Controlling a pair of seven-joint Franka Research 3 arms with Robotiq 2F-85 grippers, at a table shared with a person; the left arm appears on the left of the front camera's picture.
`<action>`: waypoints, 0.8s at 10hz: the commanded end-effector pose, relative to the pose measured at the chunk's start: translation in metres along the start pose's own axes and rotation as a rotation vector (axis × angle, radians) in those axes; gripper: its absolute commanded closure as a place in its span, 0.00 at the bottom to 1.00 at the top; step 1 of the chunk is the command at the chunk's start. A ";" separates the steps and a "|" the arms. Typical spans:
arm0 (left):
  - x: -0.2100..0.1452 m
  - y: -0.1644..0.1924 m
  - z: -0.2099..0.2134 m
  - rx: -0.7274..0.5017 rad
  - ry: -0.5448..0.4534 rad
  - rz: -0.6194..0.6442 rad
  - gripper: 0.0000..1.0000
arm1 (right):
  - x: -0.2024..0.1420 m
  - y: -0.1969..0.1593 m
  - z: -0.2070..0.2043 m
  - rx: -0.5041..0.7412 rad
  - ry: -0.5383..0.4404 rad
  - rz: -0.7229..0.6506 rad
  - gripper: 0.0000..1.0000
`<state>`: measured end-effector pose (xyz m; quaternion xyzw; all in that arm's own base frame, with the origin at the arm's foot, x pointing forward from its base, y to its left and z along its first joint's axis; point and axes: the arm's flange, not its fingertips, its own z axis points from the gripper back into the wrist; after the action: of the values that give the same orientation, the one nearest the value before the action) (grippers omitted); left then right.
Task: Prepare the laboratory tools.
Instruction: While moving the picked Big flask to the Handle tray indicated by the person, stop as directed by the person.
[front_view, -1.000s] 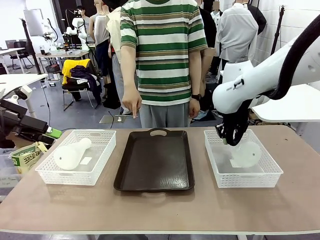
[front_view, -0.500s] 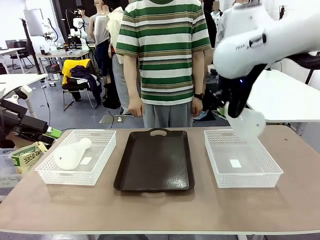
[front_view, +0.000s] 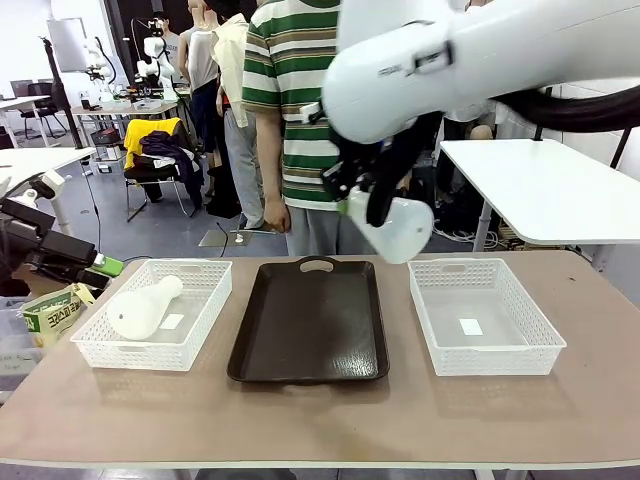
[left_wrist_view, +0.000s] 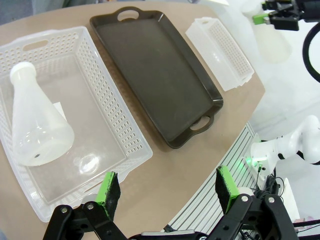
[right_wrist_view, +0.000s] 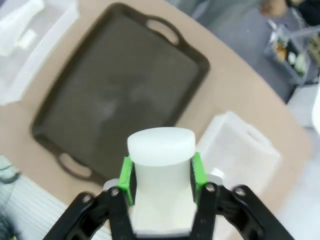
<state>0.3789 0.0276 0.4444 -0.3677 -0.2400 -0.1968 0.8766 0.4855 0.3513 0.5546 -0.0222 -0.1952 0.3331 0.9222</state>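
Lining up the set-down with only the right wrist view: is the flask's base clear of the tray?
Observer: Yes; the flask hangs tilted from the right tool, well above the tray.
Operator: And the left tool?
Observer: The left tool is open and empty, pointed toward the left basket.
Operator: Any hands over the tray?
Observer: No; the person stands behind it, the visible hand hanging at the side.

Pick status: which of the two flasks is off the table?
The flask gripped by its neck in the right end effector; the other flask lies on its side in the left basket.
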 end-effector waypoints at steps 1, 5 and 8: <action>0.000 0.003 0.000 -0.016 -0.019 -0.012 0.00 | 0.053 0.004 -0.044 0.021 0.095 0.096 1.00; 0.000 0.003 0.000 -0.016 -0.019 -0.012 0.00 | 0.099 0.006 -0.145 0.116 0.242 0.106 1.00; 0.000 0.003 0.000 -0.016 -0.019 -0.012 0.00 | 0.107 0.001 -0.188 0.155 0.211 0.083 1.00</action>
<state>0.3792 0.0277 0.4441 -0.3675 -0.2395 -0.1965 0.8769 0.6167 0.4267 0.4140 -0.0026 -0.0706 0.3767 0.9236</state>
